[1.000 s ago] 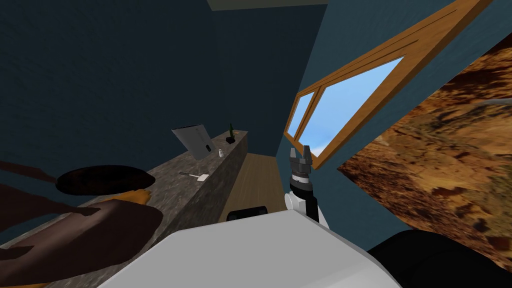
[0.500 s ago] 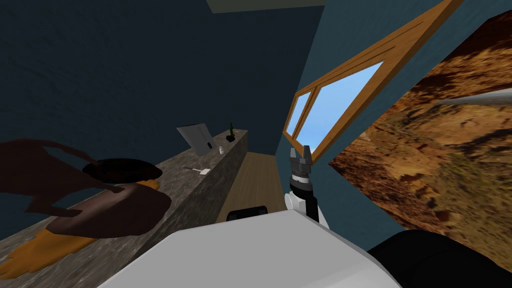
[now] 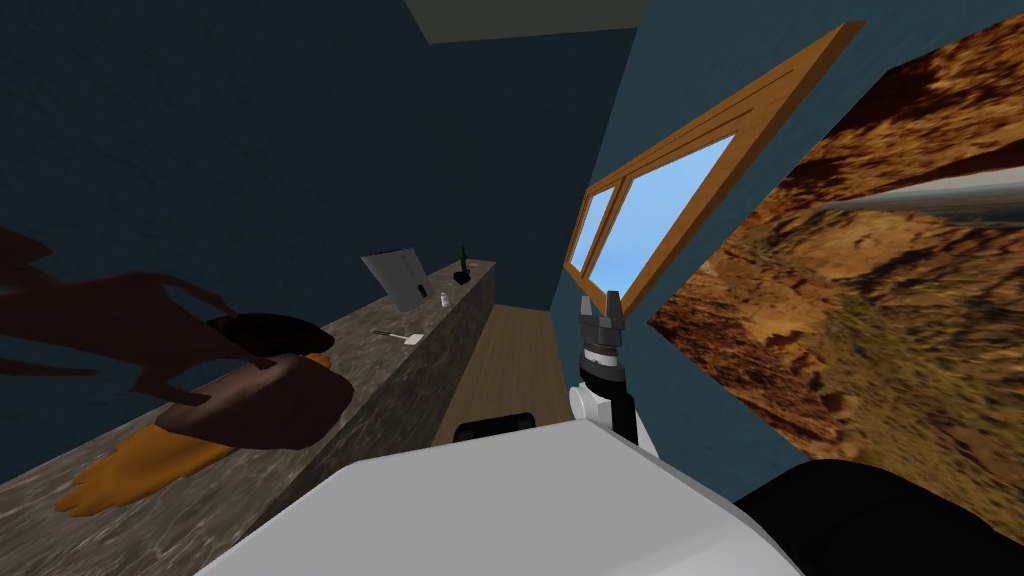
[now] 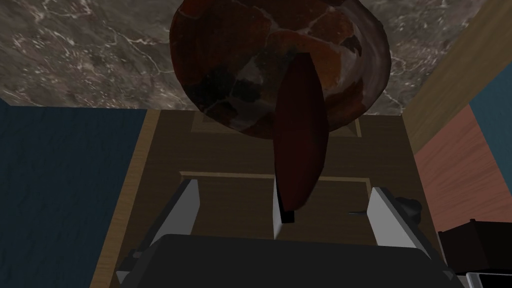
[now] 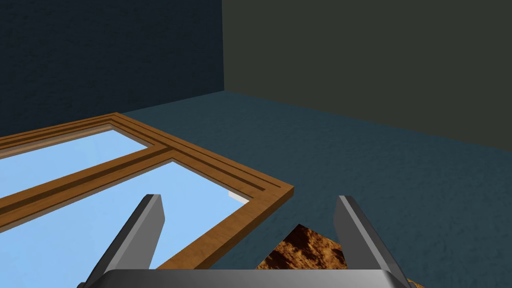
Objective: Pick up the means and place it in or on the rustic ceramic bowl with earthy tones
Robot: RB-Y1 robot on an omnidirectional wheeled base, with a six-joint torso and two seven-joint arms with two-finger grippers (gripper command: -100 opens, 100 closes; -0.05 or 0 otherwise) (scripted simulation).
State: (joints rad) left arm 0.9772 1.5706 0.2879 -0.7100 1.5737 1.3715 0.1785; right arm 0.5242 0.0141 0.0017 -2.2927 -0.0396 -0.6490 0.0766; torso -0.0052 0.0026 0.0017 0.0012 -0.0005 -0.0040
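A round bowl (image 4: 235,60), mottled red-brown and dark, stands on the marble counter (image 4: 75,50) just beyond my left gripper (image 4: 283,185). That gripper is open, with its fingers wide apart. A long dark red piece with a pale end (image 4: 297,145) sits between the fingers without touching either; its far end overlaps the bowl's rim. In the head view the bowl (image 3: 262,333) shows as a dark ellipse on the counter (image 3: 400,370). A brown and orange shape (image 3: 270,405) lies in front of it. My right gripper (image 3: 602,305) is raised by the window, open and empty.
Farther along the counter are a small white flat tool (image 3: 405,339), a leaning grey slab (image 3: 398,280), a tiny white bottle (image 3: 444,298) and a green bottle (image 3: 462,262). A brown panelled door shows past the counter's edge. A rock-textured surface (image 3: 880,300) looms at right.
My view has shifted: the bowl, the brown shape and, slightly, the counter items slid right in the picture, and the rock-textured surface grew. The right arm has not moved.
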